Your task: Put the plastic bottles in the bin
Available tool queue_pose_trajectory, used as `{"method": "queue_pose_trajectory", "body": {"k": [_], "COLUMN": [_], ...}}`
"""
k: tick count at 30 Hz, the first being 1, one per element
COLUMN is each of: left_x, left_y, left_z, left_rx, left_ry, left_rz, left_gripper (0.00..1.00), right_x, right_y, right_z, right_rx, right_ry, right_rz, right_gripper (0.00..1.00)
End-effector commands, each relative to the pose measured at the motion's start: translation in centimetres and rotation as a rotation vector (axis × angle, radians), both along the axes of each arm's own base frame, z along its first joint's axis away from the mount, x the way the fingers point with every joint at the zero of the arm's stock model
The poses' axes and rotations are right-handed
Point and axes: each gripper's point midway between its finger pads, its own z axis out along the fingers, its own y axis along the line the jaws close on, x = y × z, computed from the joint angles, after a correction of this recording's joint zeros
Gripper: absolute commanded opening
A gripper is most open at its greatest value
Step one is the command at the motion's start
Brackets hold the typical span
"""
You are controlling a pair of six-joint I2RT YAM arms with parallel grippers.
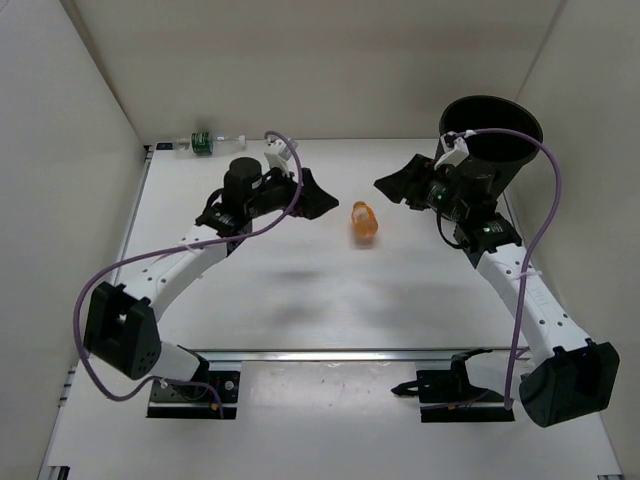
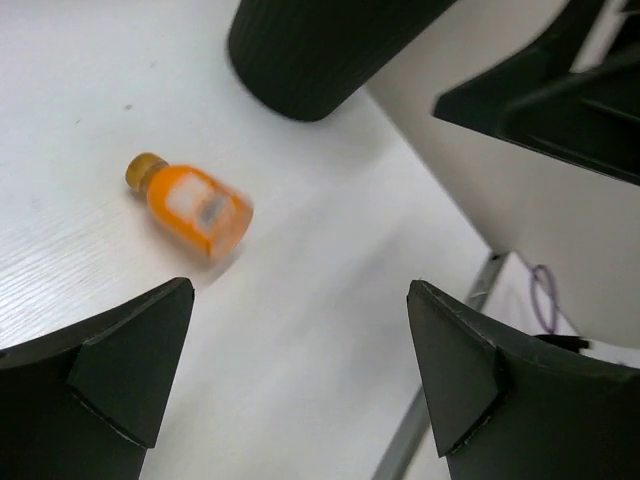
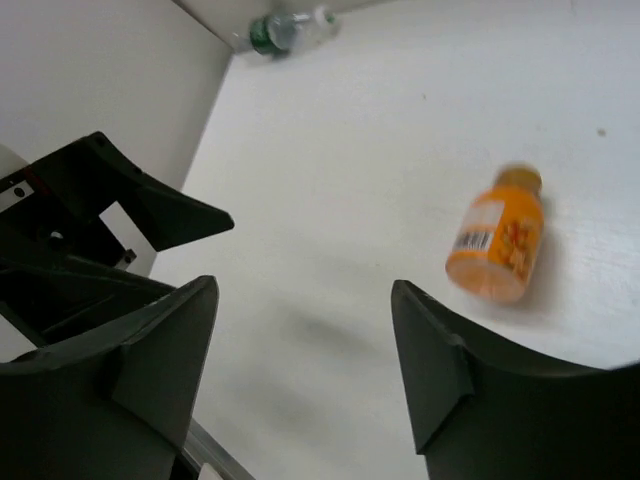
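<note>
An orange bottle (image 1: pixel 364 222) lies on its side mid-table, between the two grippers; it also shows in the left wrist view (image 2: pixel 193 205) and in the right wrist view (image 3: pixel 497 245). A clear bottle with a green label (image 1: pixel 207 143) lies at the far left against the back wall, also seen in the right wrist view (image 3: pixel 283 29). The black bin (image 1: pixel 495 140) stands at the back right, its base in the left wrist view (image 2: pixel 320 50). My left gripper (image 1: pixel 318 198) is open and empty, left of the orange bottle. My right gripper (image 1: pixel 392 187) is open and empty, right of it.
White walls enclose the table on the left, back and right. A metal rail (image 1: pixel 340 354) runs along the near edge by the arm bases. The right arm's purple cable (image 1: pixel 548 210) loops beside the bin.
</note>
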Motion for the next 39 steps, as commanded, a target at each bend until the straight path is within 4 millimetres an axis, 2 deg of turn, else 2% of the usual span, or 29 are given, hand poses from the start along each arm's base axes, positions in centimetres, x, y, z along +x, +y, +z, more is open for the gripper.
{"method": "queue_pose_trajectory", "body": {"k": [1,2,3,4,5,8,9,11,12,14,15,16,18,21,22,24,27,28,30,31,32,33,34,36,39], "left_x": [1.5,1.9,2.0,2.0,2.4,2.9,3.0,2.4,2.5,1.6,0.8,0.6,-0.1,-1.2,-1.3,-1.8,-1.6,-1.5,-1.4,-1.3,-1.1,-1.1,-1.0,-1.0,-0.8], "left_y": [-0.3,-0.8,-1.1,-1.3,-1.2,-0.3,0.3,1.5,2.2,4.7,5.6,6.5,9.2,12.0,12.9,14.4,15.6,16.2,16.6,16.4,16.8,17.0,17.1,17.7,18.7], "left_z": [-4.6,-5.8,-6.3,-7.5,-7.8,-9.3,-9.8,-10.3,-10.2,-10.9,-10.8,-11.0,-11.3,-11.3,-11.3,-11.0,-9.5,-9.2,-8.8,-8.5,-7.9,-8.0,-7.7,-7.5,-7.3], "left_rx": [0.18,0.183,0.179,0.159,0.137,0.143,0.16,0.201,0.21,0.24,0.246,0.252,0.273,0.312,0.316,0.314,0.313,0.325,0.326,0.317,0.305,0.303,0.297,0.3,0.333], "left_ry": [0.071,0.113,0.125,0.186,0.203,0.238,0.247,0.243,0.24,0.255,0.249,0.257,0.261,0.253,0.258,0.253,0.238,0.238,0.233,0.23,0.218,0.225,0.219,0.23,0.24], "left_rz": [0.036,0.012,-0.002,-0.017,-0.016,0.012,0.025,0.044,0.065,0.124,0.133,0.144,0.209,0.282,0.304,0.354,0.416,0.445,0.468,0.46,0.487,0.492,0.494,0.526,0.577], "left_gripper": [0.99,0.99,0.99,0.99,0.99,0.98,0.99,0.98,0.99,0.99,0.99,0.99,0.99,0.99,0.99,0.99,0.98,0.99,0.99,0.99,0.99,0.99,0.99,0.99,0.99], "right_x": [0.8,1.1,1.2,1.8,2.2,4.6,5.7,8.7,10.0,14.1,15.3,16.9,19.4,20.1,20.4,20.1,19.6,18.9,18.3,18.4,17.9,17.6,17.6,17.1,16.8], "right_y": [-0.6,-0.4,-0.3,-0.7,-0.4,-1.4,-2.2,-2.4,-3.1,-3.8,-3.6,-3.2,-2.3,-1.5,-1.1,-1.2,-1.5,-1.4,-0.7,-0.7,-0.7,-0.6,-0.2,-0.1,0.1], "right_z": [-2.0,-3.3,-3.7,-4.8,-5.3,-7.4,-7.8,-9.2,-9.5,-10.9,-14.2,-12.9,-15.4,-19.5,-19.8,-21.8,-23.1,-24.2,-24.2,-23.6,-23.5,-23.4,-22.5,-21.5,-18.7], "right_rx": [-0.115,-0.151,-0.181,-0.212,-0.24,-0.363,-0.394,-0.448,-0.473,-0.507,-0.537,-0.518,-0.518,-0.644,-0.71,-0.793,-0.82,-0.809,-0.773,-0.755,-0.757,-0.752,-0.745,-0.745,-0.764], "right_ry": [0.082,0.115,0.133,0.168,0.178,0.191,0.189,0.159,0.142,0.113,0.161,0.118,0.18,0.214,0.184,0.223,0.263,0.295,0.299,0.287,0.292,0.286,0.265,0.252,0.207], "right_rz": [-0.081,-0.082,-0.093,-0.134,-0.129,-0.187,-0.212,-0.198,-0.21,-0.187,-0.139,-0.081,-0.017,0.06,0.07,0.046,0.023,0.03,0.04,0.027,0.02,0.027,0.022,0.019,0.004], "right_gripper": [0.68,0.75,0.83,0.87,0.91,0.94,0.95,0.96,0.96,0.96,0.96,0.96,0.96,0.96,0.97,0.96,0.92,0.9,0.82,0.75,0.6,0.56,0.52,0.51,0.33]}}
